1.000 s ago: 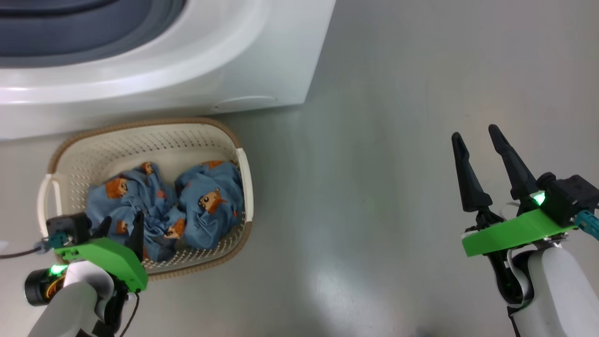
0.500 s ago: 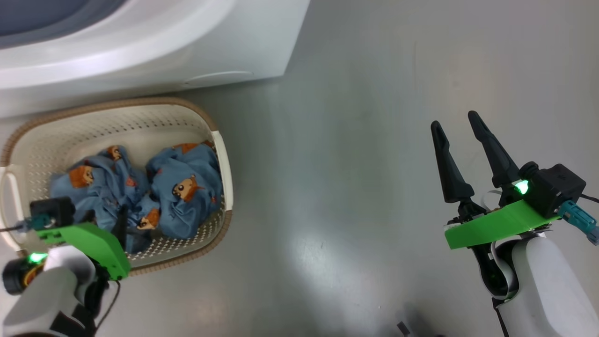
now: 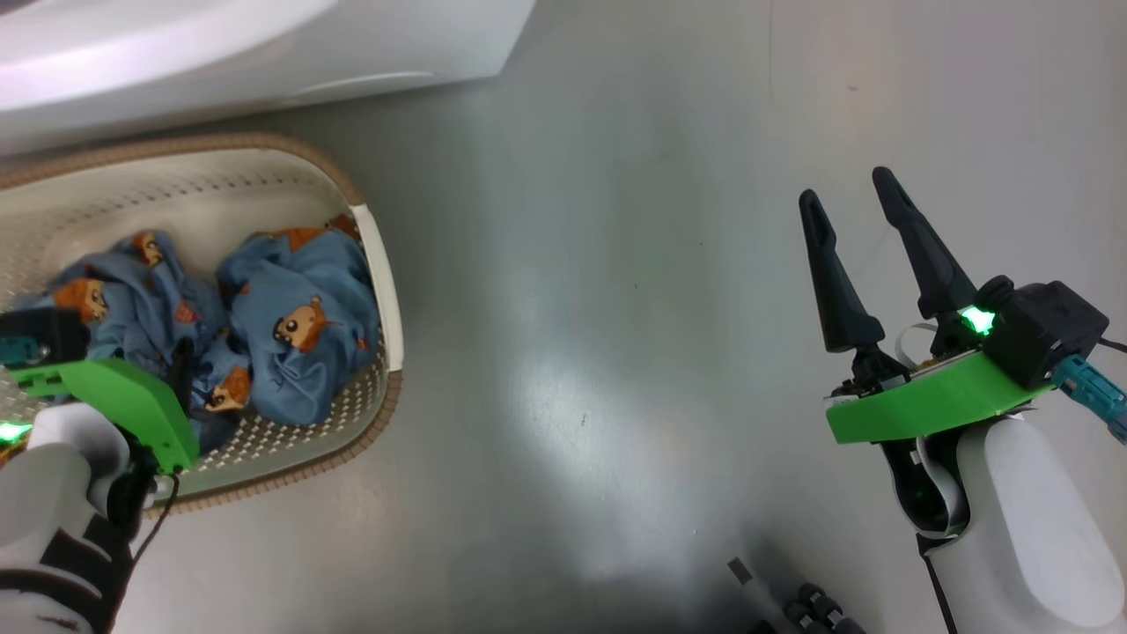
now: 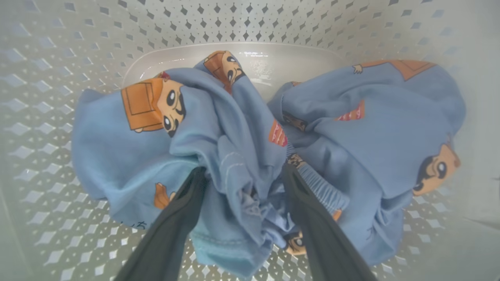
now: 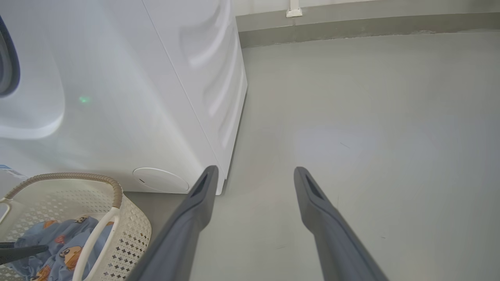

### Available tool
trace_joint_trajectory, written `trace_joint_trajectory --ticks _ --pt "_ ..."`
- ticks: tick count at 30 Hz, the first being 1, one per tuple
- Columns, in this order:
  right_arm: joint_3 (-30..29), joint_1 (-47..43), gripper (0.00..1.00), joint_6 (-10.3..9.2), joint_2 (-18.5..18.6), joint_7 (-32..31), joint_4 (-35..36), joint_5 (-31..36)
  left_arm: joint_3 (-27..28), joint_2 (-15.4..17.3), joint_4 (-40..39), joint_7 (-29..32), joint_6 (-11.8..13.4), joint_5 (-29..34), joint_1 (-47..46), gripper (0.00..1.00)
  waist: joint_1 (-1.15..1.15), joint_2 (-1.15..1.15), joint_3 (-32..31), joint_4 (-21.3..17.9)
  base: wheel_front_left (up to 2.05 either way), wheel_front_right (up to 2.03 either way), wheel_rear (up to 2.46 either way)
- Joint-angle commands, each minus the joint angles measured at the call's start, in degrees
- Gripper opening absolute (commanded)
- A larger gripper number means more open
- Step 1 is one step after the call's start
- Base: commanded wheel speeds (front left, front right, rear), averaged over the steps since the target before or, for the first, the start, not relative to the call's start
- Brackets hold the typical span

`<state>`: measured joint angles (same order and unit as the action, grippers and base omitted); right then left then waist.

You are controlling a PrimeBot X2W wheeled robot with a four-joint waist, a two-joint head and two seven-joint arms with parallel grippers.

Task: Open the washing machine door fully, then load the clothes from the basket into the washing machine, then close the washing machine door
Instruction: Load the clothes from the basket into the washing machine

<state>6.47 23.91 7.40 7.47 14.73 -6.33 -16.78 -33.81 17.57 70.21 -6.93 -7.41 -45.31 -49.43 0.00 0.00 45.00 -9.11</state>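
Grey floor point(image 3: 572, 352) w/ white washing machine point(image 5: 136, 97) at back; L gripper point(image 4: 243, 168) spread wide, fingers point(image 4: 175, 226) sunk into the blue clothes point(image 4: 351, 128) w/ a fold of fabric between them, not pinched. Clothes lie bunched in the basket point(image 3: 380, 264), just in front of the machine. R gripper point(image 3: 843, 185) also spread, empty, over bare floor well right of basket
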Motion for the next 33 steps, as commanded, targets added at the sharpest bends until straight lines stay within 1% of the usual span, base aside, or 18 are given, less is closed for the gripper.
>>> trace_joint_trajectory --ticks 1,11,12,14,15,21,23,33 --pt "1.2 -0.5 1.0 0.09 -0.3 0.3 1.7 0.5 0.4 3.0 0.5 0.5 -0.1 -0.8 -0.6 1.0 0.0 0.0 1.8 -0.8 0.0 0.0 0.0" --pt "2.4 0.4 1.0 0.09 -0.9 0.3 2.5 0.8 -1.6 3.3 2.0 2.7 -0.1 -1.7 -3.0 1.0 0.0 0.0 3.6 -1.6 0.0 0.0 0.0" --pt "2.5 0.4 1.0 0.09 -0.9 0.3 2.6 0.8 -1.8 3.3 2.2 3.0 -0.1 -1.7 -3.1 0.79 0.0 0.0 3.6 -1.7 0.0 0.0 0.0" --pt "2.6 0.3 1.0 0.09 -1.0 0.3 2.7 0.9 -2.0 3.3 2.5 3.6 -0.1 -2.0 -3.2 0.16 0.0 0.0 3.5 -1.9 0.0 0.0 0.0" --pt "2.6 0.3 1.0 0.09 -1.0 0.3 2.7 0.9 -2.0 3.4 2.6 3.3 -0.1 -2.2 -3.3 0.0 0.0 0.0 3.5 -1.9 0.0 0.0 0.0" --pt "1.7 0.1 1.0 0.09 -1.2 0.3 2.6 0.9 -2.0 2.9 3.1 1.2 -0.1 -3.2 -3.2 0.0 0.0 0.0 1.8 -1.2 0.0 0.0 0.0" --pt "1.3 -0.1 1.0 0.09 -1.3 0.3 2.4 0.9 -1.7 2.5 3.2 -0.4 -0.1 -3.7 -2.7 0.0 0.0 0.0 0.7 -0.7 0.0 0.0 0.0" --pt "0.4 -2.4 1.0 0.09 -0.8 0.3 0.7 0.2 -0.8 0.3 2.6 -7.1 -0.1 -5.7 2.6 0.0 0.0 0.0 -8.8 2.1 0.0 0.0 0.0"
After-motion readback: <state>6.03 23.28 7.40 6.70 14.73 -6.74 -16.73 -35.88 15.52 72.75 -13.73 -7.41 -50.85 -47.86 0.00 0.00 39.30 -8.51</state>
